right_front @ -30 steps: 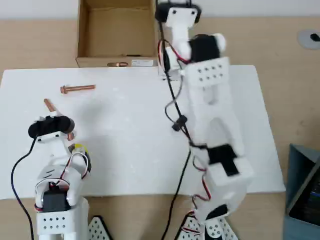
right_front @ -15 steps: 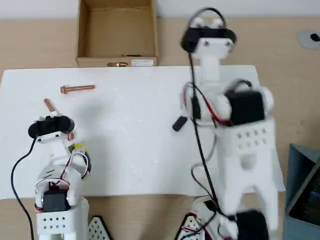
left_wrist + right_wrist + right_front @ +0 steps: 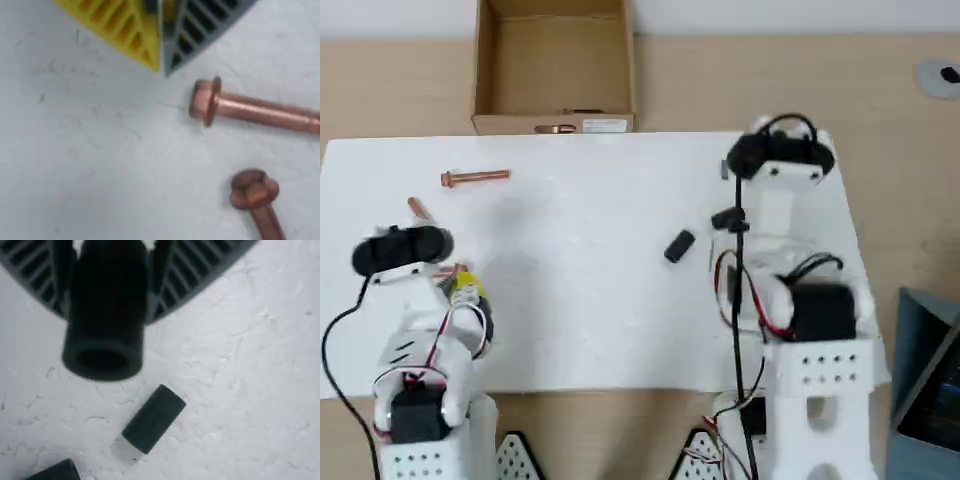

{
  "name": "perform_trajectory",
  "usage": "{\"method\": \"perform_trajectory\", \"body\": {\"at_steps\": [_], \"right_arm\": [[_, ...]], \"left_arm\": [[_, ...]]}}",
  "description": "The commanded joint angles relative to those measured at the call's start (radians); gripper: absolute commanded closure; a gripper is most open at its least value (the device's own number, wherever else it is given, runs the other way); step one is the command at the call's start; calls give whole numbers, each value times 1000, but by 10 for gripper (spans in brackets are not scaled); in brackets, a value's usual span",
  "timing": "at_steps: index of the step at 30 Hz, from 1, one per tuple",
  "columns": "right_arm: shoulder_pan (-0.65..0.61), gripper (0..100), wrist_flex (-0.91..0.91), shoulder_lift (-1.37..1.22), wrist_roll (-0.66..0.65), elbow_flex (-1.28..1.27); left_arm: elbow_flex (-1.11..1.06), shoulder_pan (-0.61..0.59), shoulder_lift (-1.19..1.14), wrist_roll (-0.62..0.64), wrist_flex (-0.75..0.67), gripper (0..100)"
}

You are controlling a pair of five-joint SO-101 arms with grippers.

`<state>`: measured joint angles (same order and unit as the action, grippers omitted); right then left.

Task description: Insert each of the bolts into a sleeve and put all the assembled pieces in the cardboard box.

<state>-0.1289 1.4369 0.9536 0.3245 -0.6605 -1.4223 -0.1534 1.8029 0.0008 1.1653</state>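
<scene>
Judged progress: early, no bolt-in-sleeve assembly visible. The cardboard box (image 3: 480,70) floor looks bare. A small copper piece (image 3: 555,128) sits at its front wall; can't tell whether it is inside or outside.
Right gripper (image 3: 107,300): fingers clamped on a black sleeve (image 3: 104,347), above the bench (image 3: 580,300). A spare sleeve (image 3: 152,417) lies under it.
Left gripper (image 3: 160,57): fingers closed together, empty, just beside the first bolt (image 3: 250,107); the second bolt (image 3: 255,192) is near.
All insertions and boxing look outstanding.
</scene>
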Motion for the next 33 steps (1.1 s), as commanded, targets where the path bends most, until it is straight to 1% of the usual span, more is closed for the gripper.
{"method": "perform_trajectory", "body": {"at_steps": [1, 5, 10, 16, 19, 24, 29, 33], "right_arm": [[8, 989, -49, 73, -9, -59], [8, 989, -52, 108, -9, -96], [8, 989, -52, 113, -9, -102], [10, 989, -52, 116, -3, -102], [33, 989, -52, 116, -3, -102], [77, 989, -52, 116, -3, -119], [94, 989, -54, 117, -2, -150], [94, 989, -71, 117, -2, -151]], "left_arm": [[129, -9, -64, -6, 31, 997], [290, -9, -228, -2, 31, 997], [542, -9, -510, -5, 34, 998], [839, -9, -848, -6, 137, 998], [957, -9, -1004, -25, 198, 998], [1134, -21, -1241, -186, 282, 995], [1333, -126, -1449, -379, 367, 994], [1470, -175, -1638, -577, 468, 994]]}}
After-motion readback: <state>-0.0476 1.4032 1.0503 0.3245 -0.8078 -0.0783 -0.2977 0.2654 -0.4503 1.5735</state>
